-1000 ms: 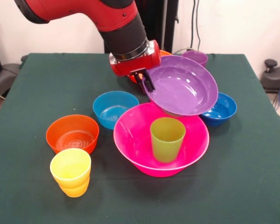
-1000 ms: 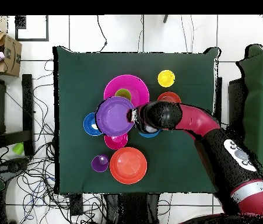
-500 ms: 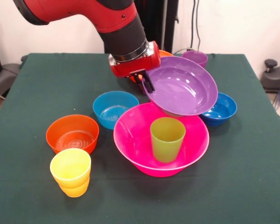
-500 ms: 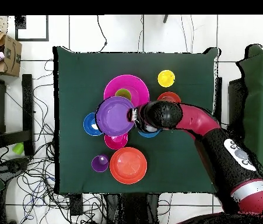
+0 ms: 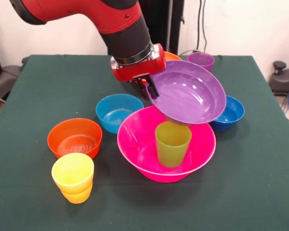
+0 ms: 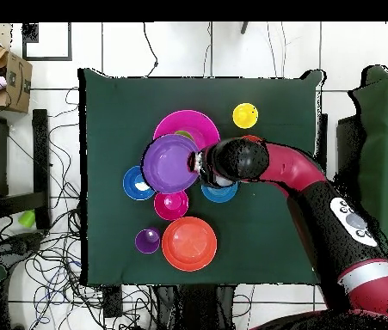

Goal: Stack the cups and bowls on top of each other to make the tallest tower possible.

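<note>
The pincer (image 5: pixel 149 87) pinches the rim of the big purple bowl (image 5: pixel 189 92) and holds it tilted in the air, its open side facing the front camera. The bowl hangs over the far part of the big pink bowl (image 5: pixel 139 144), which sits on the green table (image 5: pixel 33 86). A lime green cup (image 5: pixel 172 143) stands upright inside the pink bowl, and the purple bowl's lower edge lies just above the cup's rim; whether they touch cannot be told.

In the front view, the light blue bowl (image 5: pixel 118 111) sits just left of the pink bowl, and the dark blue bowl (image 5: pixel 229 110) shows to the right, partly behind the purple one. The small orange bowl (image 5: pixel 74 137) rests near the front left, with the yellow cup (image 5: pixel 73 177) just in front of it. The purple cup (image 5: pixel 201 59) stands at the far side.

From overhead, a small pink bowl (image 6: pixel 171 204) and the big orange bowl (image 6: pixel 188 243) lie nearer the robot's base.
</note>
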Controlling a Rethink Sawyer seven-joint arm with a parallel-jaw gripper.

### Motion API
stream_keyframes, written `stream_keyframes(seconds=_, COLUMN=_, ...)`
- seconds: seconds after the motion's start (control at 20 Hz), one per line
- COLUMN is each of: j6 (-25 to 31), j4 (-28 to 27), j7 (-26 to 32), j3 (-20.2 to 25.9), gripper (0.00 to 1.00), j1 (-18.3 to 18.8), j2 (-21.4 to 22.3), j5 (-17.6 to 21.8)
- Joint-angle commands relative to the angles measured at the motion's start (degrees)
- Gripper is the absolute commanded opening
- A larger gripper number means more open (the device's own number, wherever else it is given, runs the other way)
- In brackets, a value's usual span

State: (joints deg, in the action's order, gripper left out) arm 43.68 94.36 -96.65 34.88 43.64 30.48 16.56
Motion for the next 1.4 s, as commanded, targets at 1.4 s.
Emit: stream_keyframes(seconds=1.4, j6=2.65, j4=-17.62, j7=6.53, j3=-1.14, gripper=0.00, j1=-2.67, j2=-10.31, j5=3.76)
